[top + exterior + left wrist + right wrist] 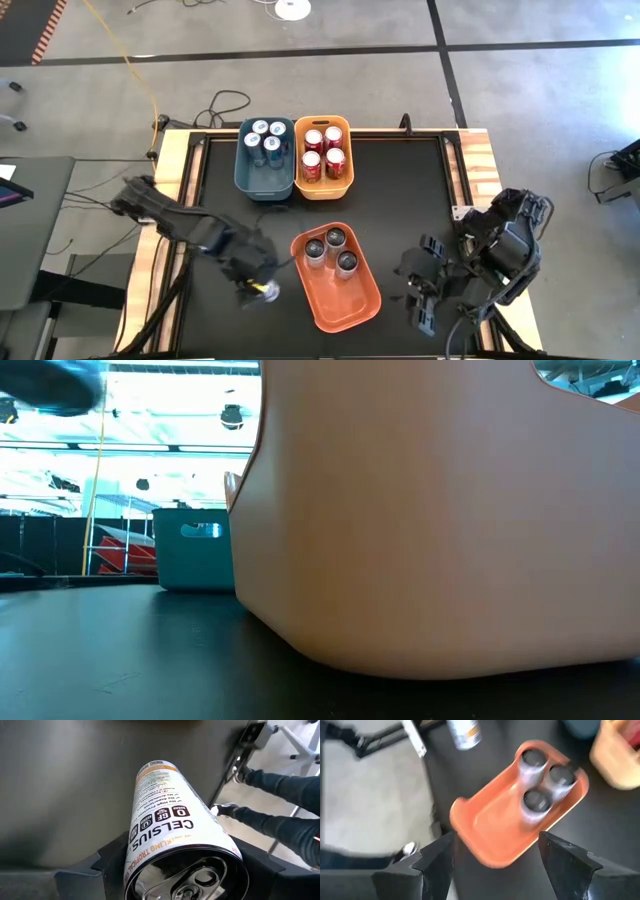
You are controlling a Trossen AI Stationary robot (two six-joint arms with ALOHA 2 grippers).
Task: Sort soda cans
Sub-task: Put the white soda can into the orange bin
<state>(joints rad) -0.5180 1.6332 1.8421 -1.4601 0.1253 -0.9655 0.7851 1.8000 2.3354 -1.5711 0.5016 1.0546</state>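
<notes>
The left gripper (258, 285) hangs over the tabletop (400, 190) at about eight o'clock from its middle, its fingers pinching a silver can (175, 835) round the body, the pull-tab end toward the wrist. The can sits just off the left edge of the orange bin (345, 300), which already keeps three grey cans (330, 250) bunched at its far end.

The grip looks to be near the top end only, so I reckon the can could swing or slip loose if the arm moves sharply. Carried too low, it could catch the bin's near wall and shove the bin, or knock the three standing cans over.

At twelve o'clock stand a blue bin (262, 178) with blue cans (268, 138) and a yellow bin (340, 185) with red cans (324, 152), side by side and well clear. The right gripper (495, 857) waits at about four o'clock with fingers spread and nothing between them, high enough over the tabletop to be clear of the orange bin. A person's legs (280, 822) show beyond the tabletop's edge.
</notes>
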